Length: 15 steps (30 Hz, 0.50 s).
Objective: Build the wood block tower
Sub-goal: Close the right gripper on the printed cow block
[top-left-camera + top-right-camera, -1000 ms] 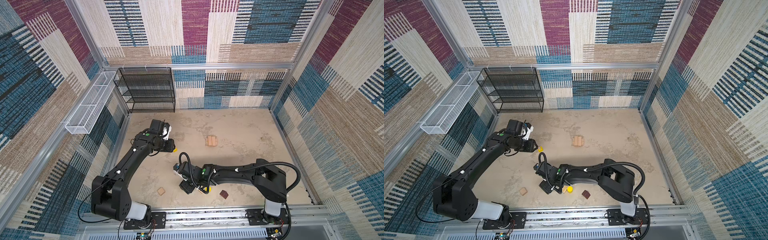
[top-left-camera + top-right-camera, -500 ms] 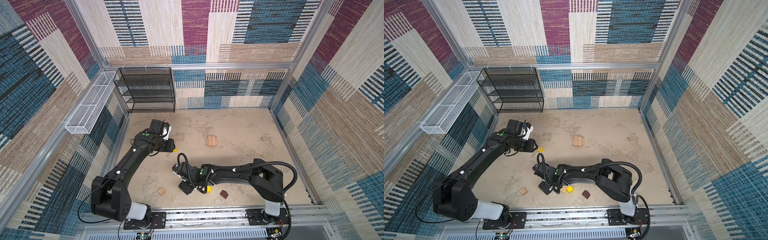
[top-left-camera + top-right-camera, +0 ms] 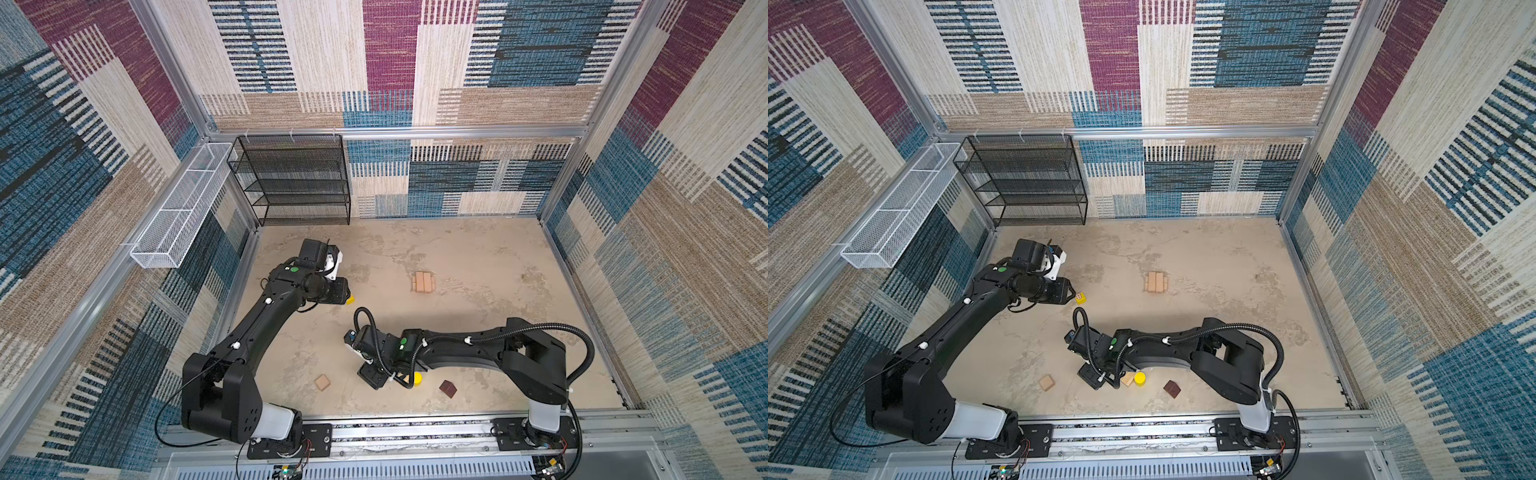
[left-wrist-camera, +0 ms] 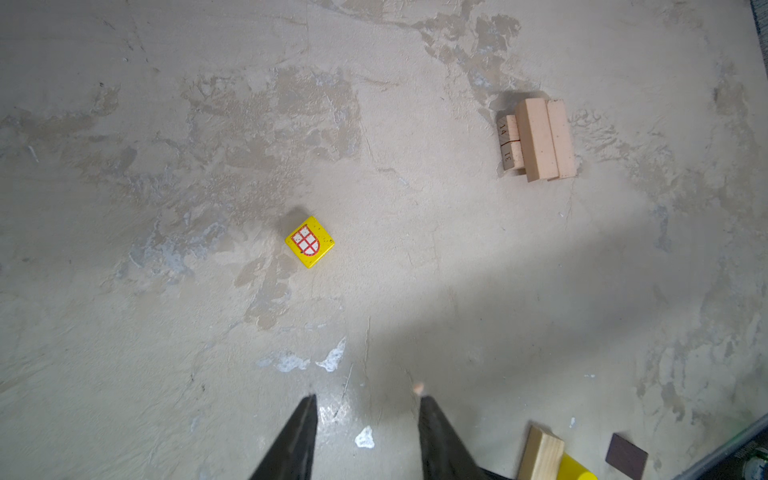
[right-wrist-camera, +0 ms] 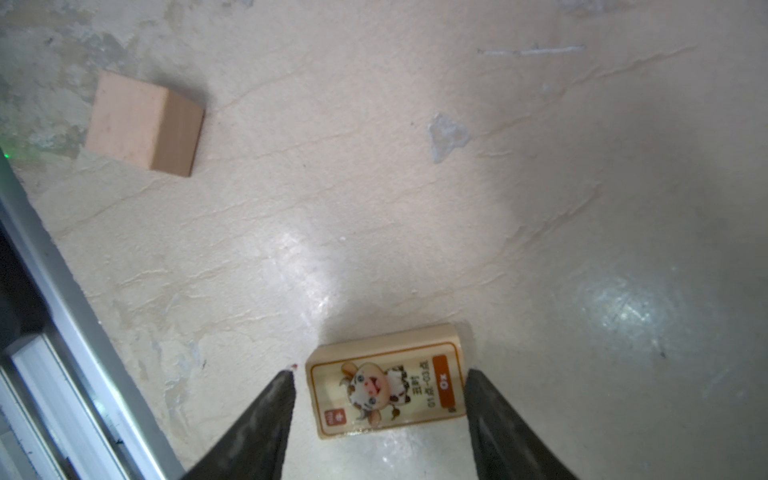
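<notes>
An ox-printed pale plank [image 5: 386, 388] lies flat on the floor between the fingers of my right gripper [image 5: 379, 376]. That gripper is open, with a sliver of floor showing beside one finger. In both top views it [image 3: 374, 379] points down near the front edge and hides the plank. My left gripper [image 4: 368, 401] is open and empty, with the yellow cube [image 4: 309, 241] on the floor ahead of it. The start of the tower, a few pale planks side by side [image 3: 424, 282], sits mid-floor.
A tan cube [image 3: 322, 382] lies left of the right gripper. Just right of the gripper are another pale plank [image 3: 1127, 379], a yellow cylinder [image 3: 417, 378] and a dark brown block [image 3: 448, 388]. A black wire shelf [image 3: 295, 183] stands at the back left, and a metal rail [image 5: 83, 332] runs along the front.
The right arm has eased slightly left and lower over the ox plank. The left arm has not moved.
</notes>
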{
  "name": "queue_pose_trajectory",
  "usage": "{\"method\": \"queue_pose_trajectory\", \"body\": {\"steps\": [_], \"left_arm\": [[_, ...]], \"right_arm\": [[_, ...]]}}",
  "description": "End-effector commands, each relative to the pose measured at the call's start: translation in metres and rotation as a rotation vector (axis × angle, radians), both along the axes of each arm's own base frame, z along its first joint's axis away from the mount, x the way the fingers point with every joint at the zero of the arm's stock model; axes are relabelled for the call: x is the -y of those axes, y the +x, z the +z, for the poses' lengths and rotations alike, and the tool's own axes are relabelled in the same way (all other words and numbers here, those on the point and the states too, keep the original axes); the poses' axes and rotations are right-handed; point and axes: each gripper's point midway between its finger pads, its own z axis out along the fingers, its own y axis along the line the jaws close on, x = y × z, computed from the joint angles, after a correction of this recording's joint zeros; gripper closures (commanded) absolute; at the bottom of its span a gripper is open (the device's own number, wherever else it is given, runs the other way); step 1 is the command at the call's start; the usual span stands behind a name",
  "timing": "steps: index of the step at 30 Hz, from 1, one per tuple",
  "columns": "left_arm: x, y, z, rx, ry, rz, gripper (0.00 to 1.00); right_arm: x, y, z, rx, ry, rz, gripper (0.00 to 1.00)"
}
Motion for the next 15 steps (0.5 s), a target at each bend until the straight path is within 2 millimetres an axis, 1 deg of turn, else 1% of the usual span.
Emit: {"method": "queue_pose_trajectory", "body": {"steps": [1, 4, 15], "left_arm": [[-0.003, -0.0033, -0.0034, -0.023, 0.007, 0.019, 0.55], [-0.0032, -0.003, -0.0036, -0.022, 0.009, 0.02, 0.55], [-0.0029, -0.0033, -0.004, -0.025, 0.008, 0.019, 0.55]], "right_arm": [[0.0017, -0.0008, -0.0026, 0.003, -0.014, -0.002, 0.32], [0.0033, -0.0014, -0.0041, 0.006, -0.024, -0.001, 0.31], [0.0062, -0.0017, -0.0081, 0.023, -0.056, 0.013, 0.32]]}}
